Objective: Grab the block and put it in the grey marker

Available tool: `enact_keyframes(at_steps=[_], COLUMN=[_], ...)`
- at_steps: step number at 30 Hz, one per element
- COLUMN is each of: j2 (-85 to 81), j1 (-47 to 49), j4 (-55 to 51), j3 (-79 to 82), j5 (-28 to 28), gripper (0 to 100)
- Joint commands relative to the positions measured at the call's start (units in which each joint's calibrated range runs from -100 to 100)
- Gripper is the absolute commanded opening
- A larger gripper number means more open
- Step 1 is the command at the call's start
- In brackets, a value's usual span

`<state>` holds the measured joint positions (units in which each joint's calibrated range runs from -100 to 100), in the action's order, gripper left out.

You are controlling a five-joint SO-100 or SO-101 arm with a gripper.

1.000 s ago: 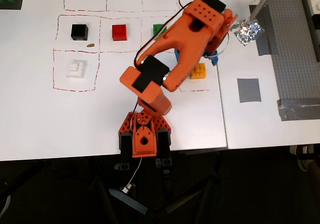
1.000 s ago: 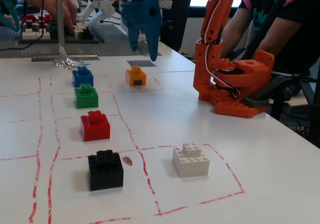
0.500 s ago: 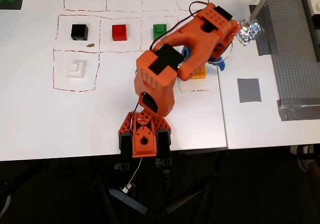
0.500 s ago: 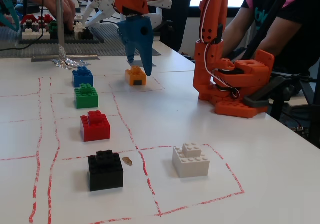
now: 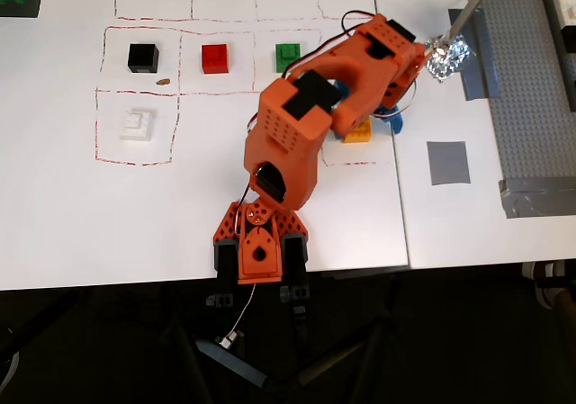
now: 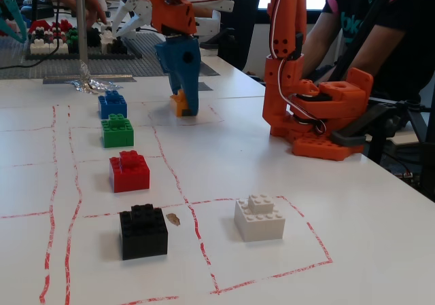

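While the orange arm bends low over the white desk, its blue end effector stands with tips down around the block, one finger in front of it in the fixed view; whether the fingers press the block or merely straddle it I cannot tell. Resting on the desk inside a red-lined square, the block is mostly hidden beneath the end effector from overhead. Well apart, the grey marker lies bare.
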<state>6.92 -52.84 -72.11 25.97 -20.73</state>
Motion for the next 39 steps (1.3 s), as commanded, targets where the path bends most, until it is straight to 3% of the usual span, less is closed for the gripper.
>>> enact_keyframes(at_steps=[1,8,12,14,24,31,39], j2=[-1.1,0.8,1.5,1.5,3.0,3.1,-1.6], j1=[2.0,3.7,3.9,3.7,1.7,1.9,-0.6], j4=[1.9,3.2,3.6,3.5,-2.9,-13.0,-18.8], j3=[-5.5,-6.3,-6.2,-6.4,-14.5,-27.4,-30.0], j5=[-0.8,-1.4,-1.3,-1.2,0.3,8.0,23.8], gripper=[39,31,15,2,0,0,0])
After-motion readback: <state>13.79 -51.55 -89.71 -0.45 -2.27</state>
